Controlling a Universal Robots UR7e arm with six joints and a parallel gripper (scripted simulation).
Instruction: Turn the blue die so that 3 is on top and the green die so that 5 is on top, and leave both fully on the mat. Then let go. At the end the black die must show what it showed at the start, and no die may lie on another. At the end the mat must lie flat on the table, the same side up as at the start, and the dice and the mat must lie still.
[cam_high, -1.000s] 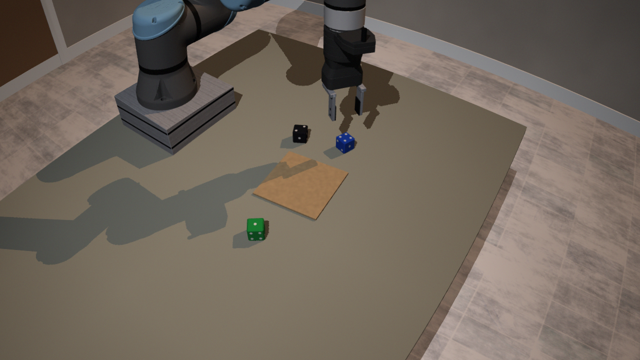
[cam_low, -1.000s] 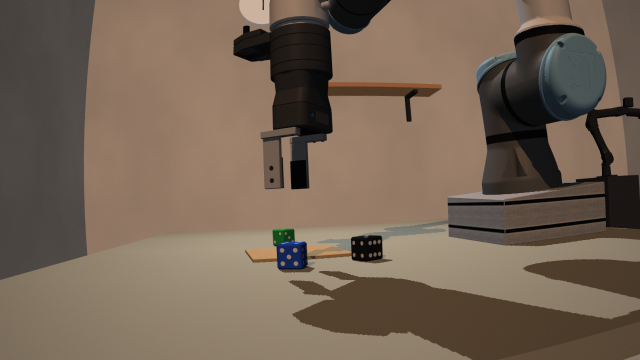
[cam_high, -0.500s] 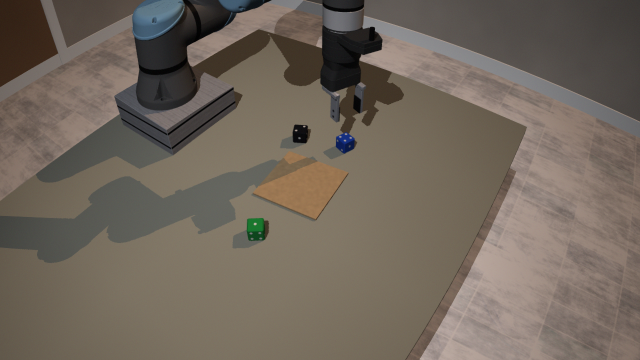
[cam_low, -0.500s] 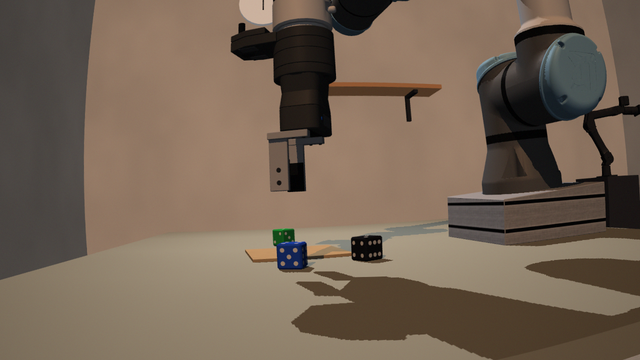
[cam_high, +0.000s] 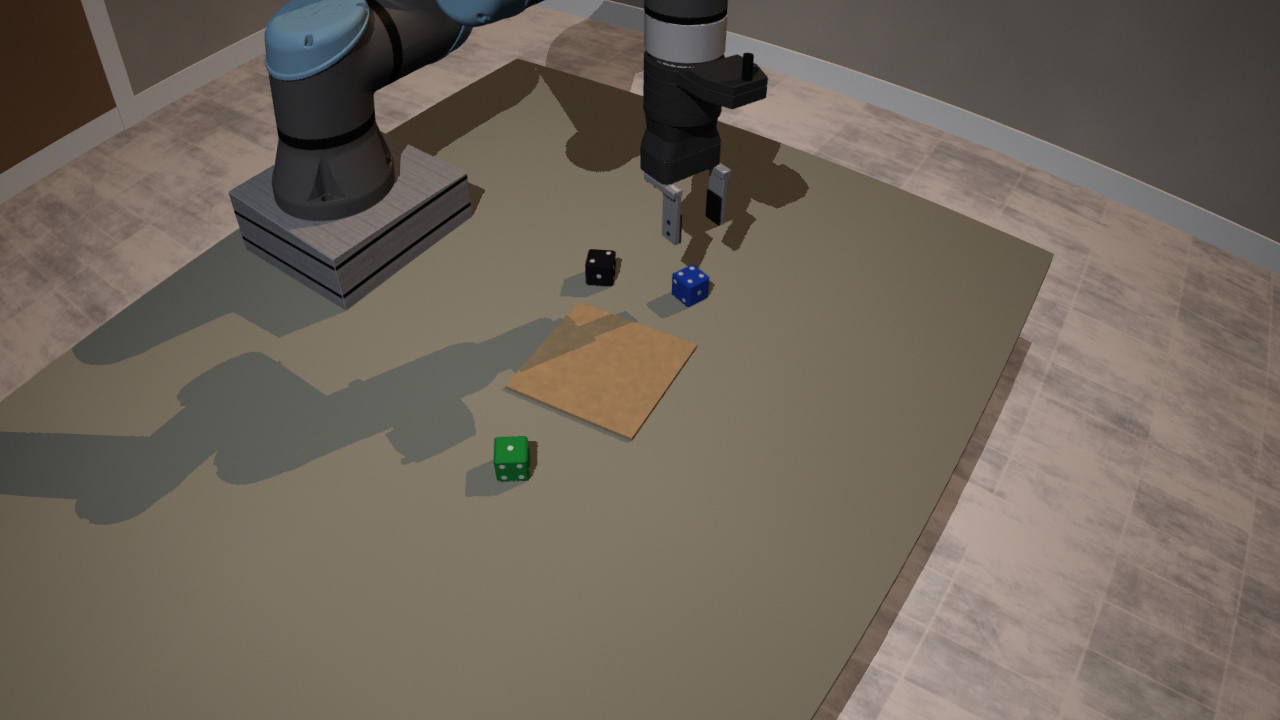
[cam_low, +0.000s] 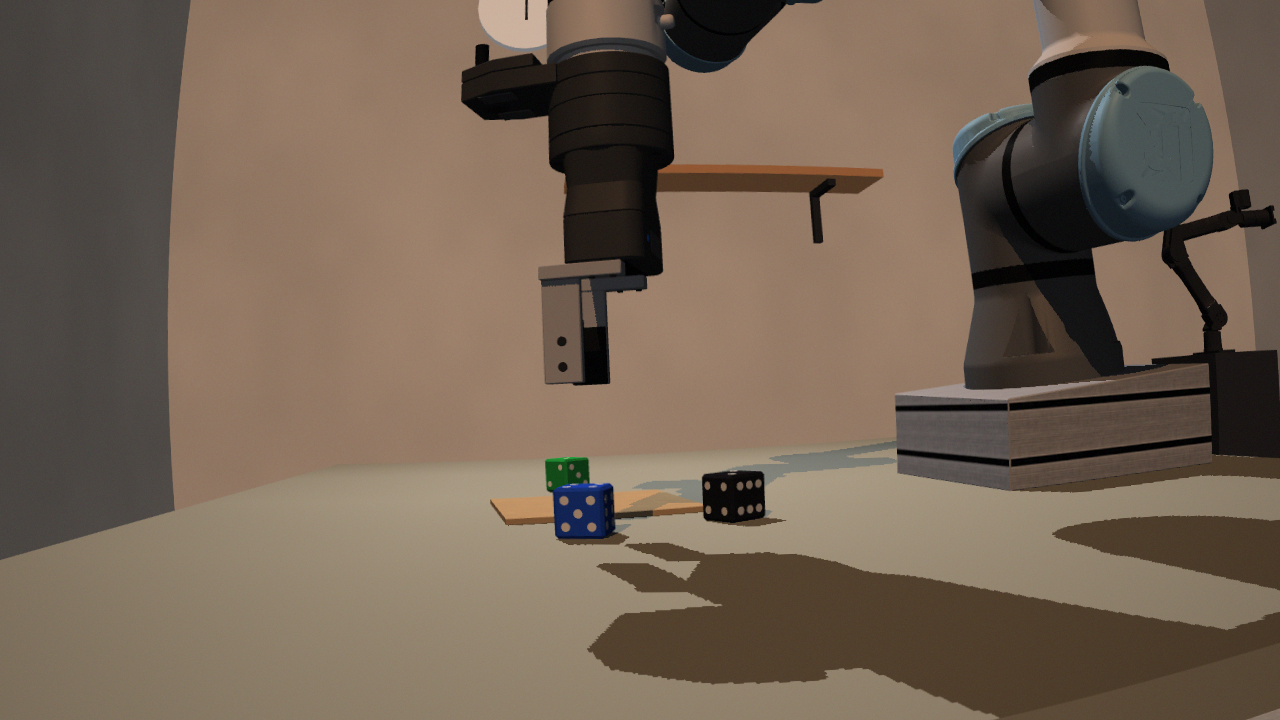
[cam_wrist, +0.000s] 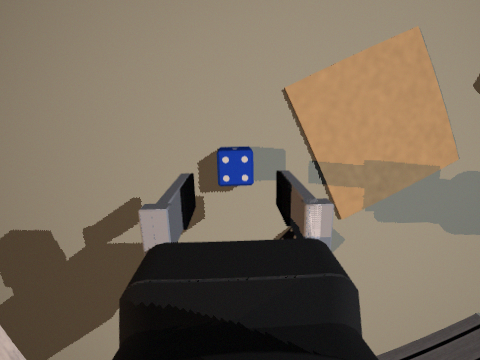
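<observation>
The blue die (cam_high: 690, 285) (cam_low: 583, 510) (cam_wrist: 235, 166) lies on the table just off the far corner of the tan mat (cam_high: 608, 371) (cam_low: 514, 510) (cam_wrist: 380, 107), with 4 on top. My gripper (cam_high: 693, 219) (cam_low: 577, 358) (cam_wrist: 235, 189) is open and empty and hangs well above the blue die, fingers on either side of it in the wrist view. The black die (cam_high: 600, 266) (cam_low: 733, 496) lies on the table to the left of the blue die, with 2 on top. The green die (cam_high: 511, 458) (cam_low: 566, 471) lies on the table off the mat's near corner, with 1 on top.
The robot's base (cam_high: 350, 223) (cam_low: 1047, 429) stands on a striped block at the table's back left. The table's right edge (cam_high: 984, 429) runs along a tiled floor. A wall shelf (cam_low: 769, 178) hangs behind the arm.
</observation>
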